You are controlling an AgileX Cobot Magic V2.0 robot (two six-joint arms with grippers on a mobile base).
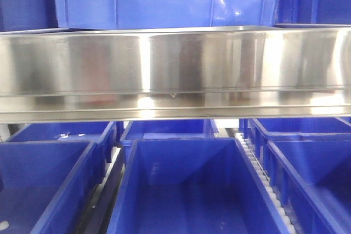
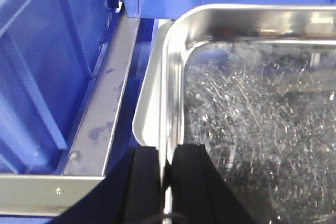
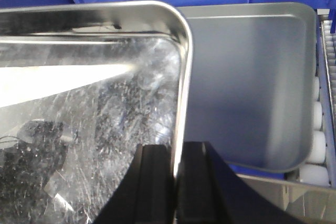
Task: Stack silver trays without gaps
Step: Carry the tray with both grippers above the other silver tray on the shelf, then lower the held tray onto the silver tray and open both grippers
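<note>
Silver trays (image 1: 175,75) are not yet nested. The upper tray (image 3: 105,108), clamped by left gripper (image 2: 167,182) and right gripper (image 3: 176,182), is held offset over the lower tray (image 3: 252,87).

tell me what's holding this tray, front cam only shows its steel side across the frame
Observer: Both arms. The left gripper is pinched on the left rim of the held tray, one finger inside the rim and one outside.
Operator: and the right side
Observer: The right gripper is clamped on the right rim in the same way.
Operator: where's the other tray
Observer: A second tray sits empty, lower and to the right. Its left edge shows past the held tray's left rim, so the two are offset and not yet nested.
</note>
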